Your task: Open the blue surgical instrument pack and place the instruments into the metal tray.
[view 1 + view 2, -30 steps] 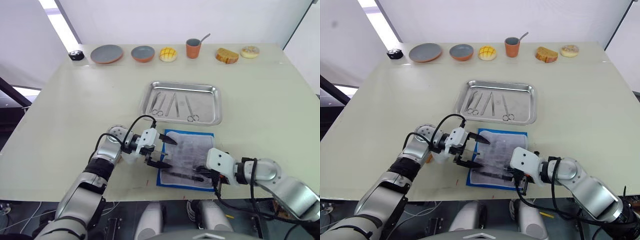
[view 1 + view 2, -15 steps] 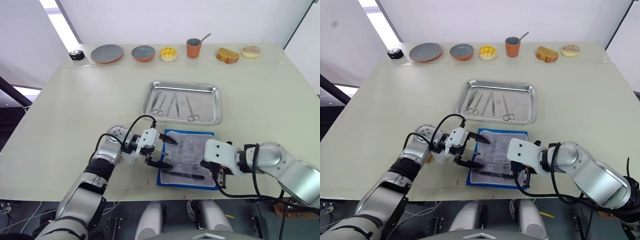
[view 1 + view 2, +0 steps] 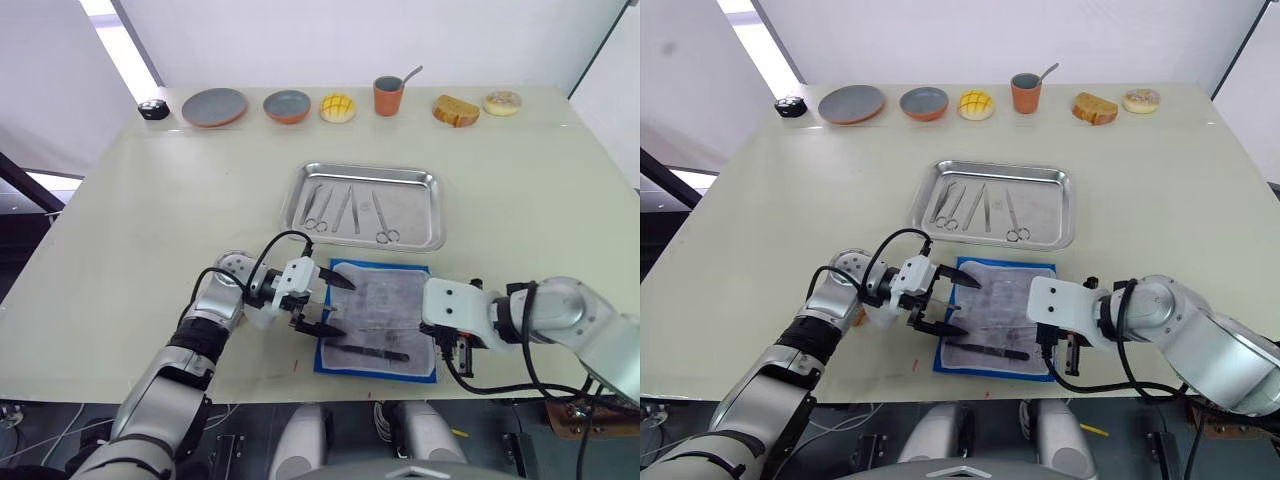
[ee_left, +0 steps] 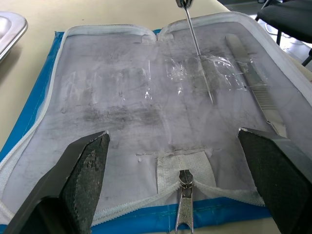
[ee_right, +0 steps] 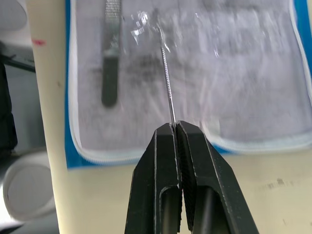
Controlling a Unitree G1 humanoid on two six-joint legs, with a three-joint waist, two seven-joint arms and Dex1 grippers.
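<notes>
Pack (image 3: pixel 376 318) open, several tools (image 3: pixel 346 208) in tray (image 3: pixel 432 210); right gripper (image 5: pixel 175 127) clamped on thin probe (image 5: pixel 165 73) (scalpel handle remaining); left gripper (image 3: pixel 325 303) spread.

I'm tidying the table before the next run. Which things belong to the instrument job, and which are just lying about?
Job:
- open blue pack
- metal tray
- instruments in the tray
- thin probe pinched in the right end effector
- flat tool on the pack's lining

Lying about:
- grey plate and grey bowl
- yellow bun
- cup with spoon
- bread slice
- doughnut
- small black object
</notes>
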